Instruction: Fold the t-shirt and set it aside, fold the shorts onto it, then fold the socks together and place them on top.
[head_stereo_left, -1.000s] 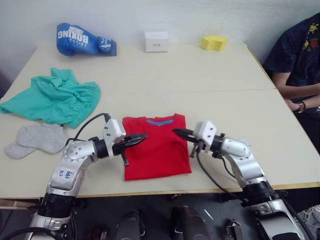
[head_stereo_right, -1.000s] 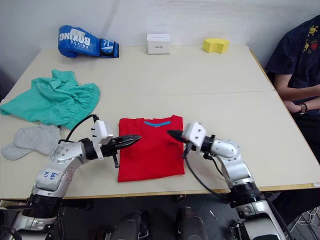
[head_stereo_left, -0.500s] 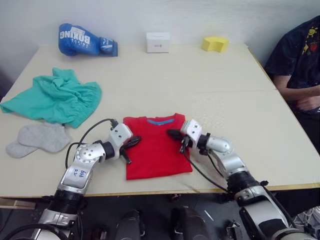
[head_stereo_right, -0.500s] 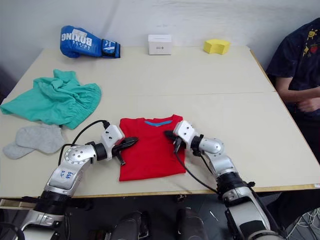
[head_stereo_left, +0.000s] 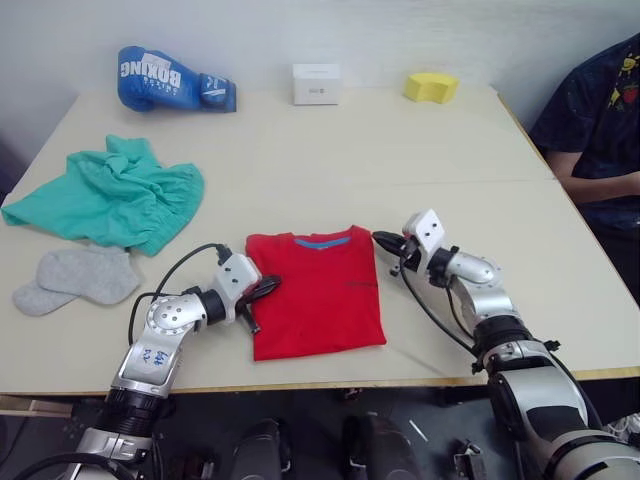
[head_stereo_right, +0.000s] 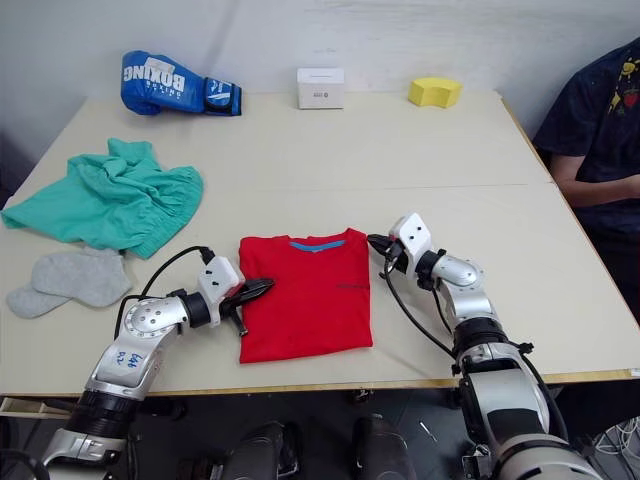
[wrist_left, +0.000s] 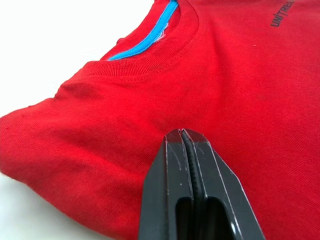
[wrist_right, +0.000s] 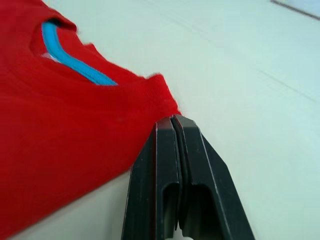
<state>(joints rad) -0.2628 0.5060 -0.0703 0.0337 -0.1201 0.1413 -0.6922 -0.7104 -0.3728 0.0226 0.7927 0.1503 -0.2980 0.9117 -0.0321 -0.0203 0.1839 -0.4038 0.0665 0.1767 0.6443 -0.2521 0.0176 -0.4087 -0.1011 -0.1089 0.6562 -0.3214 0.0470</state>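
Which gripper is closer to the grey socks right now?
Left. The left gripper sits at the t-shirt's near-left edge, toward the socks; the right gripper is at the shirt's far-right corner.

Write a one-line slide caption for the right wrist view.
Shut right end effector at the shoulder corner of the folded red t-shirt, its blue neckband showing, on the pale table.

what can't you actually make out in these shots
- Whether the shut left pincer pinches the t-shirt or just presses on it: left wrist view, its own tips cover the contact.
- Whether the shut right pincer holds cloth at the shirt's corner: right wrist view, same reason.
- How many layers the shirt is folded into: top layer hides them.
- Print on the white box: too small.
- The person: cut off by the edge.
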